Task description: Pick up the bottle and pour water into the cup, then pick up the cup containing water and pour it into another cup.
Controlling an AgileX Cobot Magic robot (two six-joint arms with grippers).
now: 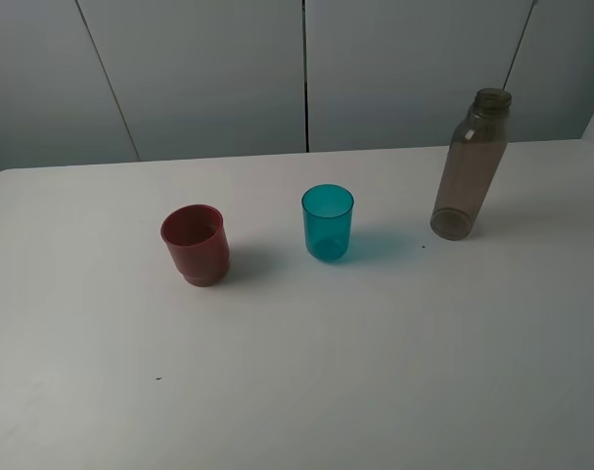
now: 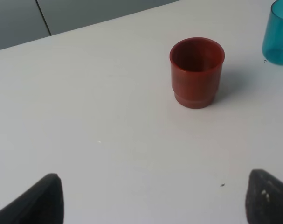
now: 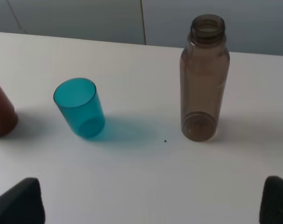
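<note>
While the bottle stands upright, right hand apart, open

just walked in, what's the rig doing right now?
Nothing is being handled yet. The bottle, the teal cup and the red cup stand upright and apart in a row on the white table. Neither arm shows in the high view. Both wrist views show wide open jaws with nothing between them: the left faces the red cup, the right faces the bottle and the teal cup.

Only fingertips show: the left gripper has two black, matte, rounded tips at the frame's lower corners; the right gripper looks alike, perhaps rubbery, though blurred.
</note>
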